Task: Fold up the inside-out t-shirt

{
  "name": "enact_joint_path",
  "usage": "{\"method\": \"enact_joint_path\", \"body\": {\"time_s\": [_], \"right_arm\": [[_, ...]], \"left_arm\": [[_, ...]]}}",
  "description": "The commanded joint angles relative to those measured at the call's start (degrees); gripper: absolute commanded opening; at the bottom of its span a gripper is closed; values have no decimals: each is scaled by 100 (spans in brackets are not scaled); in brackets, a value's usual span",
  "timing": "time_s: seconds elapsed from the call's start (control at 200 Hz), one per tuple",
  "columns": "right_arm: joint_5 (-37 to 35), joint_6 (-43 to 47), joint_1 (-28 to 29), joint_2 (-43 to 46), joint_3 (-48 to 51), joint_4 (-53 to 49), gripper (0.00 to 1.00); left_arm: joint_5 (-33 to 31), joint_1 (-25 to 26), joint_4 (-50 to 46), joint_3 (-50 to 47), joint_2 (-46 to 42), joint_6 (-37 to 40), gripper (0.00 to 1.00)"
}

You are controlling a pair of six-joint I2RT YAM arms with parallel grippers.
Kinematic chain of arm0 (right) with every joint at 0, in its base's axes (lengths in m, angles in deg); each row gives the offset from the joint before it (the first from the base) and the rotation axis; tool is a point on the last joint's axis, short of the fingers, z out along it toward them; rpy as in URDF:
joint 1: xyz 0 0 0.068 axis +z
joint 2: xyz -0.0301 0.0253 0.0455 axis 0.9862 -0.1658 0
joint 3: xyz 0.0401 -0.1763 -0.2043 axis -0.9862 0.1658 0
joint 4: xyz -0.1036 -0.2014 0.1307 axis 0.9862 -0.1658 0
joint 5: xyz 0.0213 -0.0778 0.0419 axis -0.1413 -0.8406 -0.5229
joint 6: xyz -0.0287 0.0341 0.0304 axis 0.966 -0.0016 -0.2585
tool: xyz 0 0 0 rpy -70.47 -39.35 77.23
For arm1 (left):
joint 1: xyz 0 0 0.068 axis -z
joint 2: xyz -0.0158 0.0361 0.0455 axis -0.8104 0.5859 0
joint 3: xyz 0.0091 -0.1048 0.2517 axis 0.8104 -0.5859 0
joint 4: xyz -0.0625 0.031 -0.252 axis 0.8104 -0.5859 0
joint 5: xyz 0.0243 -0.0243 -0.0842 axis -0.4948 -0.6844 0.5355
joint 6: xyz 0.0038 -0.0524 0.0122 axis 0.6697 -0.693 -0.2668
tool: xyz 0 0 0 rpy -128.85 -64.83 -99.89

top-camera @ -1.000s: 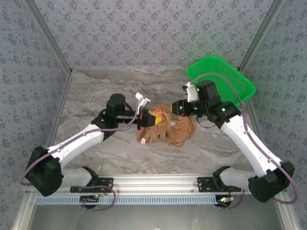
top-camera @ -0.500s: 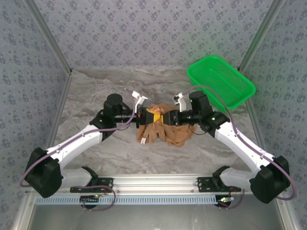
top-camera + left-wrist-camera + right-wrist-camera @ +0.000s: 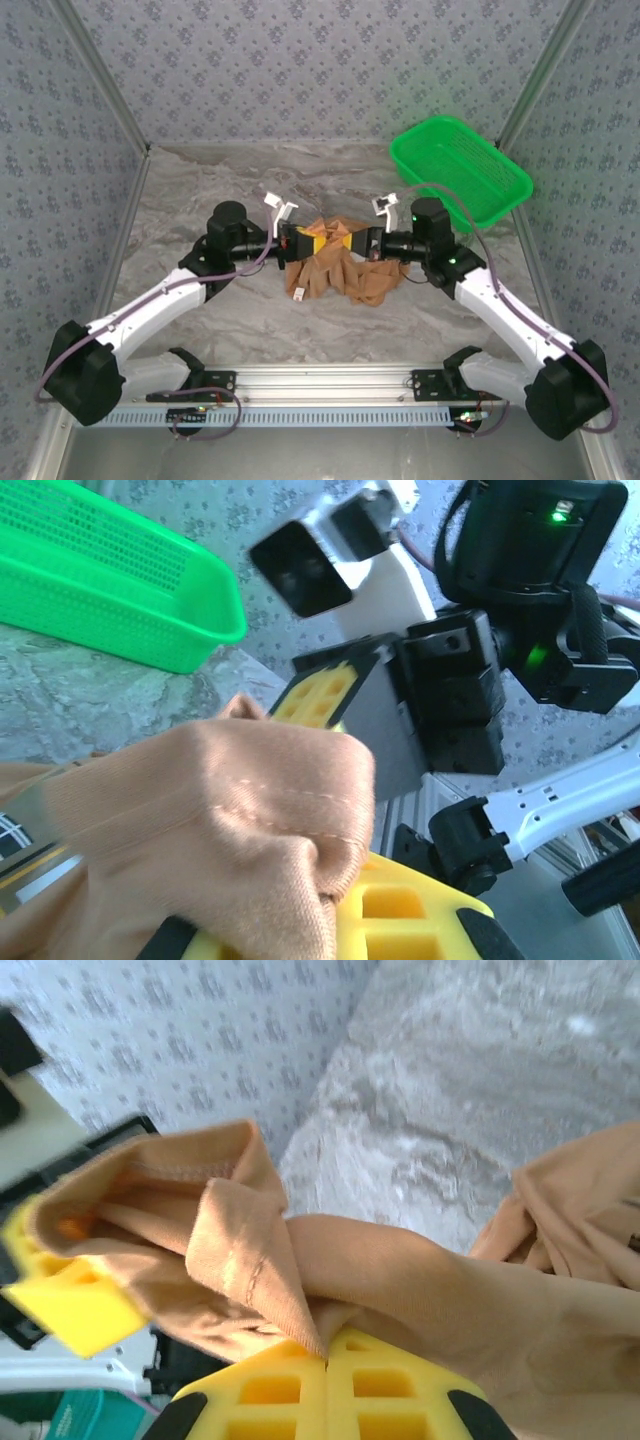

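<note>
The inside-out t-shirt (image 3: 340, 272) is a wrinkled orange-tan heap in the middle of the table, with its upper edge lifted between both arms. My left gripper (image 3: 303, 243) is shut on that raised edge from the left. My right gripper (image 3: 354, 243) is shut on it from the right, a short gap away. In the left wrist view the t-shirt (image 3: 230, 810) drapes over my left gripper (image 3: 335, 875) and hides most of the yellow pads. In the right wrist view my right gripper (image 3: 327, 1358) pinches a fold of the t-shirt (image 3: 400, 1280) between closed yellow pads.
A green mesh basket (image 3: 460, 165) stands at the back right, also seen in the left wrist view as the basket (image 3: 120, 580). The marble table (image 3: 200, 180) is walled by patterned panels. A metal rail (image 3: 320, 378) runs along the near edge.
My right gripper moved slightly left at the shirt's raised edge and closed on it. My left gripper kept its hold and drew slightly left.
</note>
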Motion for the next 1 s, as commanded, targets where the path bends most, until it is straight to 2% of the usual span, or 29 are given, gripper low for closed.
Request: {"method": "enact_joint_path", "body": {"time_s": [0.0, 0.185, 0.28, 0.365, 0.4, 0.49, 0.55, 0.62, 0.71, 0.859, 0.994], "right_arm": [[-60, -376, -107, 356, 284, 1038, 0], [-114, -389, -85, 597, 594, 2048, 0], [-15, -237, -74, 645, 672, 2238, 0], [81, 75, -53, 648, 753, 2061, 0], [33, 474, -19, 648, 806, 1847, 0], [-422, 1212, 118, 587, 911, 1037, 0], [-710, 1394, 156, 523, 953, 714, 0], [-1040, 1345, 160, 506, 957, 492, 11], [-1078, 1525, 160, 569, 828, 143, 24], [-856, 2103, 149, 753, 440, -700, 36], [-508, 2123, 129, 676, 117, -654, 48]], "left_arm": [[-235, -108, 237, -141, -241, -62, 0], [-473, -152, 51, -219, -314, 1, 0], [-510, -171, 137, -298, -361, -77, 0], [-438, -210, 444, -378, -450, -241, 0], [-402, -224, 630, -423, -493, -336, 0], [-246, -252, 1062, -457, -593, -530, 0], [-99, -256, 1192, -410, -622, -566, 0], [74, -252, 1233, -372, -639, -496, 0], [235, -263, 1126, -331, -630, -237, 0], [538, -259, 610, -188, -638, 466, 0], [722, -265, -118, -44, -691, 1227, 0]]}}
